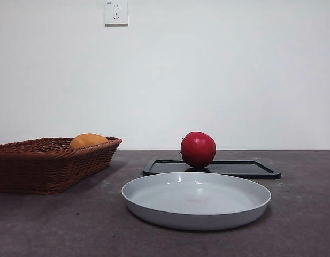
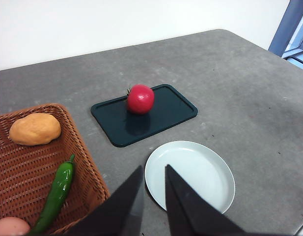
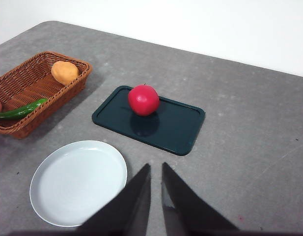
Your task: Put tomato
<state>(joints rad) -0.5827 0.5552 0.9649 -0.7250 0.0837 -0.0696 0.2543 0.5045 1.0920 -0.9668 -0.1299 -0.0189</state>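
Note:
The tomato [image 1: 198, 149] is glossy deep red and round. It sits on a dark rectangular tray [image 1: 245, 168], near the middle of it. It also shows in the left wrist view [image 2: 140, 99] and the right wrist view [image 3: 144, 100]. An empty pale grey plate [image 1: 197, 199] lies in front of the tray. My left gripper [image 2: 153, 172] hangs high above the table between basket and plate, jaws nearly together and empty. My right gripper [image 3: 155, 169] hangs high above the table, nearer than the tray, jaws nearly together and empty. Neither arm shows in the front view.
A brown wicker basket [image 1: 47, 160] stands at the left, holding an orange-yellow rounded fruit [image 1: 87, 140], a green chili pepper [image 2: 57, 194] and a pinkish item [image 2: 11, 227] at its corner. The grey table's rounded corners show in the wrist views.

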